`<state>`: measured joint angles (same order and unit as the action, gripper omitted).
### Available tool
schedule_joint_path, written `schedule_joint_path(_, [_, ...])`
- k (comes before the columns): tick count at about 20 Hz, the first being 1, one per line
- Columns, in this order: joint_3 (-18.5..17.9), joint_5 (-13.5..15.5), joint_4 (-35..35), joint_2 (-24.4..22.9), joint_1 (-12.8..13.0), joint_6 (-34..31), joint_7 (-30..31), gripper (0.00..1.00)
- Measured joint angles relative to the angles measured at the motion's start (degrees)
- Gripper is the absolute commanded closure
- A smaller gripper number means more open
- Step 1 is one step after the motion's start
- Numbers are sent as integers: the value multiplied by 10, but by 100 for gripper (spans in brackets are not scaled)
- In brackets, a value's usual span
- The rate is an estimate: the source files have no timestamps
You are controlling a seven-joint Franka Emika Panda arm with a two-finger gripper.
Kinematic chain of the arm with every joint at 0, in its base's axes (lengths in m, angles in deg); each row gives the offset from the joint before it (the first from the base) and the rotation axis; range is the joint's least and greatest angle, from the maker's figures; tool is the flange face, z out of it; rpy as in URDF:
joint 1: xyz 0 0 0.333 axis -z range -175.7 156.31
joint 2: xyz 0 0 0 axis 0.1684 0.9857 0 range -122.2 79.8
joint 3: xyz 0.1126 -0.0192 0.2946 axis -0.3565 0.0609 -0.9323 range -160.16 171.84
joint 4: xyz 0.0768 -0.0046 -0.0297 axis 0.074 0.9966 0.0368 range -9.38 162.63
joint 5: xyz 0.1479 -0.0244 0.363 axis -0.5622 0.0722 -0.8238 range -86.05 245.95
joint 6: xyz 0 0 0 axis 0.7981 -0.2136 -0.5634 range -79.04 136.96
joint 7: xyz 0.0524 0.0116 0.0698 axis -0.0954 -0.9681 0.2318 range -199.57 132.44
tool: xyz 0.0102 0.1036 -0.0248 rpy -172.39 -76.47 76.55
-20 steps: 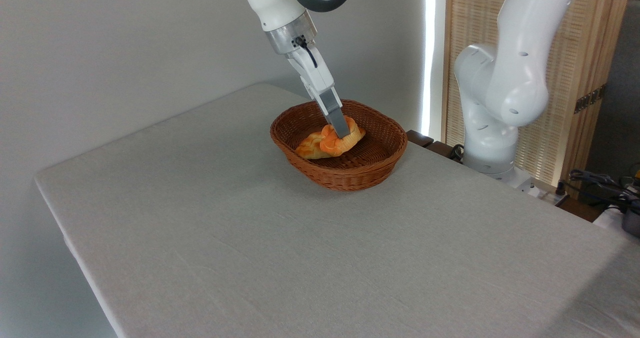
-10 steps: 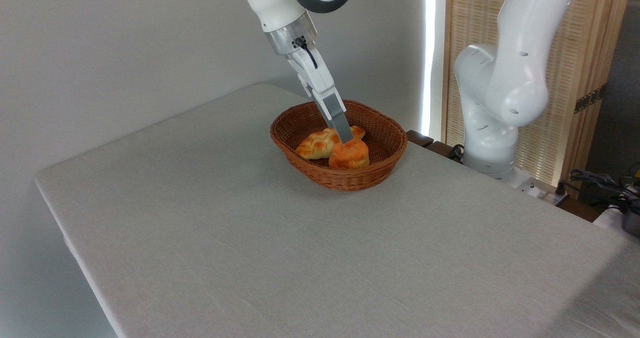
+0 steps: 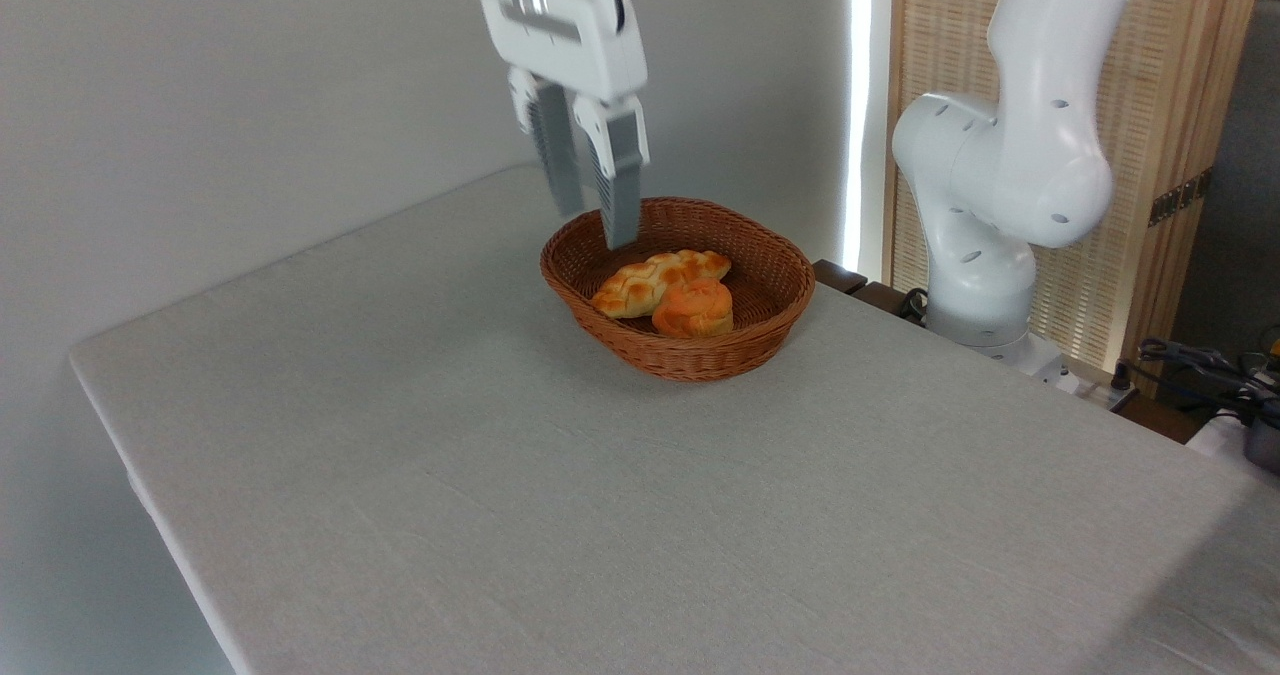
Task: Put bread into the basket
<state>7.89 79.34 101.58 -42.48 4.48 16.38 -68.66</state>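
The bread [image 3: 693, 307], a small round bright orange knotted bun, lies inside the basket [image 3: 770, 330] near its front wall. It rests against a longer golden-brown braided loaf [image 3: 652, 281]. The basket is an oval brown wicker one at the far side of the table. My gripper [image 3: 597, 225] hangs above the basket's back left rim, clear of the bun. Its two grey fingers [image 3: 620, 190] point down with a wide gap between them and hold nothing.
The grey cloth-covered table [image 3: 600, 495] stretches forward from the basket. The arm's white base [image 3: 985, 255] stands off the table's right far edge before a wooden slatted screen [image 3: 1150, 105]. Cables and dark gear [image 3: 1215, 370] lie at the far right.
The gripper let go of the bun, which dropped and settled at the basket's front beside the loaf. The gripper then rose up and left, turning upright, its fingers apart.
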Motion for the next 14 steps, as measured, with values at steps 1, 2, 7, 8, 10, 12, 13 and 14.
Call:
schedule_joint_path(1, [-2, 0, -32, 12, -18, 1, -2, 0])
schedule_joint_path(2, [-2, 0, -61, 29, -33, 4, -2, 0])
schedule_joint_path(7, [0, 0, -183, 158, -82, 15, -2, 0])
schedule_joint_path(8, [1, 0, -193, 175, -84, 15, -2, 0])
schedule_joint_path(10, [2, 1, -206, 195, -89, 14, -2, 0])
schedule_joint_path(12, [4, 5, -211, 197, -98, 13, -2, 0])
schedule_joint_path(13, [4, 9, -212, 196, -101, 13, -2, 0])
schedule_joint_path(14, [4, 12, -213, 195, -103, 12, -2, 0])
